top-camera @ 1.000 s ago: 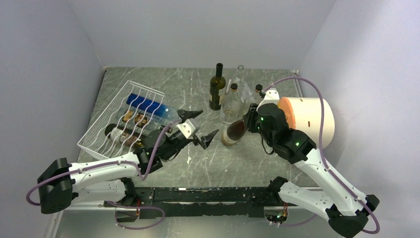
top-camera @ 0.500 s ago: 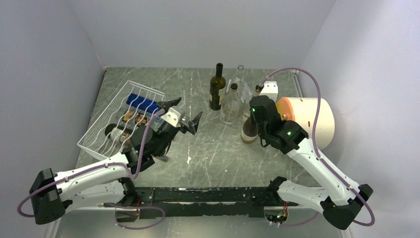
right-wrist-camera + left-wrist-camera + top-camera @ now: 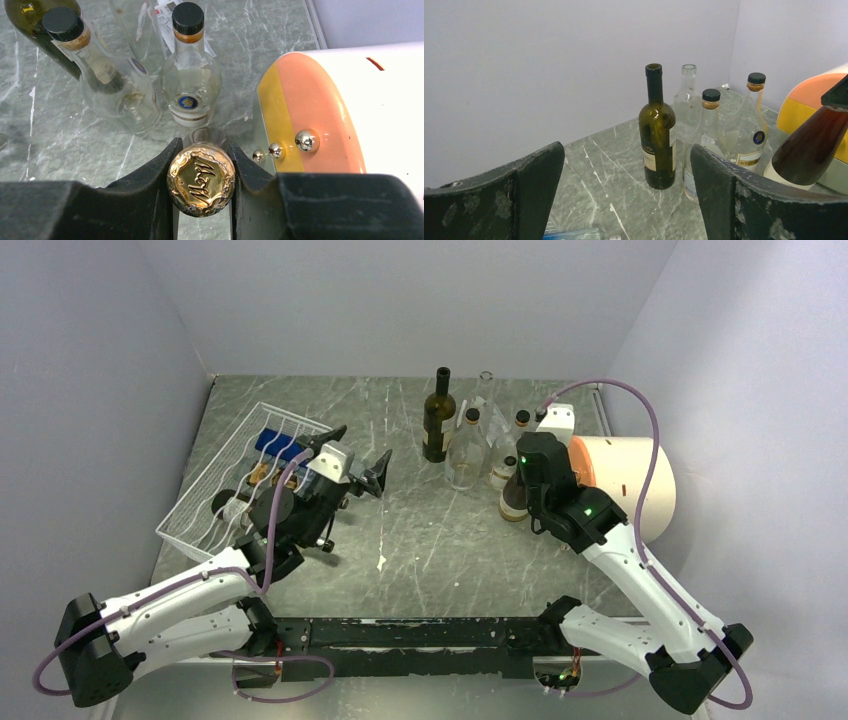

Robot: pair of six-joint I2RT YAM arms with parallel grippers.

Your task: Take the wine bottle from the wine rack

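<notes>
Standing bottles [image 3: 437, 425]: four; fifth [image 3: 514, 498] in fingers [image 3: 150, 200].

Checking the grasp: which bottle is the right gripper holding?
The brown gold-capped bottle, clamped in the right gripper; the green bottle and clear bottles stand free.

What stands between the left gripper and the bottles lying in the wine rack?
The rack's white wire bars do. The left gripper, jaws open, hangs at the right edge of the wine rack. The blue bottle lies nearest it, under the bars.
</notes>
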